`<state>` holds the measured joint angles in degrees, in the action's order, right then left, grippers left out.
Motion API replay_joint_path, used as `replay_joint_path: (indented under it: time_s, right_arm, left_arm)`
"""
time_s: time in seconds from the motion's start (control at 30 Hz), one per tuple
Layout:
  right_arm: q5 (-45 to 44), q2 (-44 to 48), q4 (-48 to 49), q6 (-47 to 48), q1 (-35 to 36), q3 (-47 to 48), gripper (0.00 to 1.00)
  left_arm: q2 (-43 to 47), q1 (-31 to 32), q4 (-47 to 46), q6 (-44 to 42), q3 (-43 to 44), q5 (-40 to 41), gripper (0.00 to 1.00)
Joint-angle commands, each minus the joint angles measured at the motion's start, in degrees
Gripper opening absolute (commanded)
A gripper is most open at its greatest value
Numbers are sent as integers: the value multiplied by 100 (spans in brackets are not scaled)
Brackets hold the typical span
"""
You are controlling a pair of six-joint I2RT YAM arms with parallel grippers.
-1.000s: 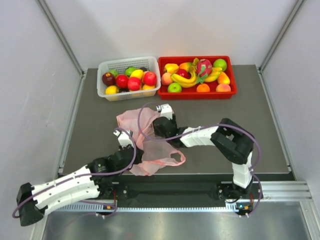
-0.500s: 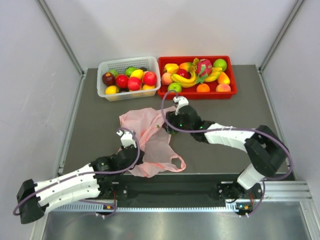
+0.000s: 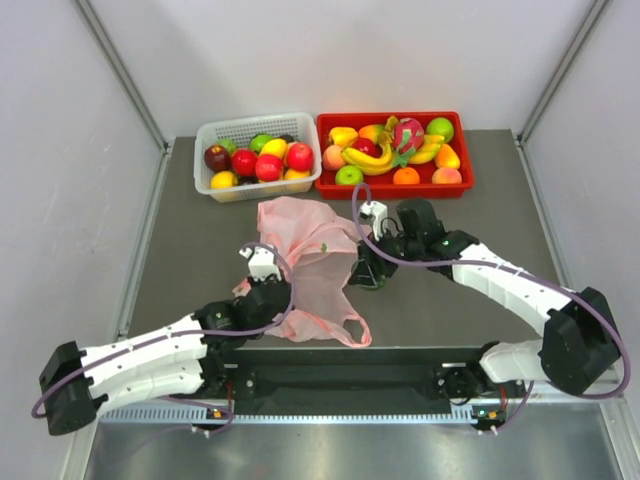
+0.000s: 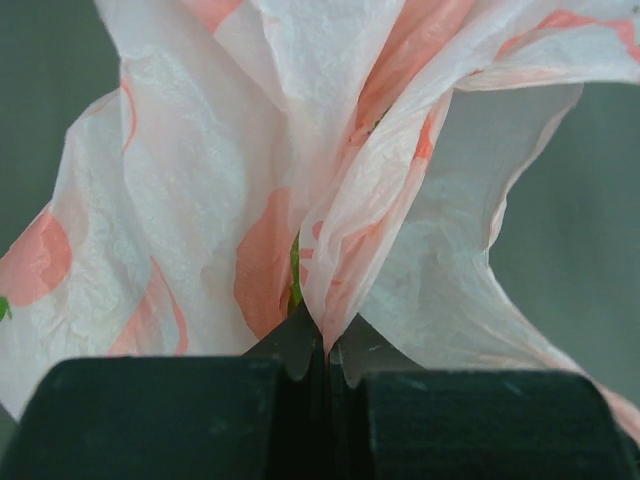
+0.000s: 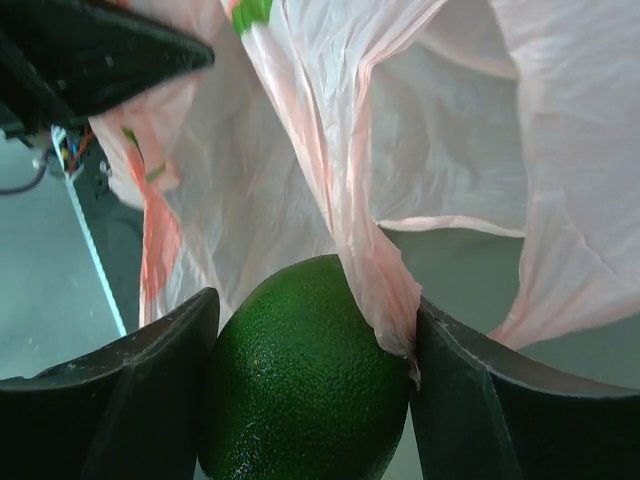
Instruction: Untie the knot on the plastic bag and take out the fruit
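l gripper (image 4: 325, 345) clamped on pink plastic bag (image 3: 312, 268); r gripper (image 5: 312, 345) grips green fruit (image 5: 300, 400) at bag mouth. knot looks undone, fruit nearly out.

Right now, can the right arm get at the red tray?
Probably yes: right gripper, shut on a green fruit, sits just short of the red tray, nothing between. A fold of the bag looks caught at one finger, though.

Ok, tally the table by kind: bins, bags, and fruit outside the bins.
Bins: 2, white basket and red tray
Bags: 1, plastic bag, pinched in the left claw
Fruit seen outside the bins: 1, green fruit in the right claw
Total: 4
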<state>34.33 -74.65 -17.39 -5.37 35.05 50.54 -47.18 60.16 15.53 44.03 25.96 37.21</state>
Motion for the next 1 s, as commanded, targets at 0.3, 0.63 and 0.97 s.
replay_joint_path:
  time_s: [0.3, 0.63, 0.97]
  right_arm:
    - [364, -385, -793, 247, -59, 237, 0]
    - [-154, 240, -564, -175, -463, -62, 0]
    - [312, 1312, 323, -913, -1781, -475, 0]
  left_arm:
    - [-362, -873, -754, -439, 665, 648, 0]
    - [217, -2245, 336, -492, 893, 1181, 0]
    - [499, -2395, 1057, -483, 1087, 1817, 0]
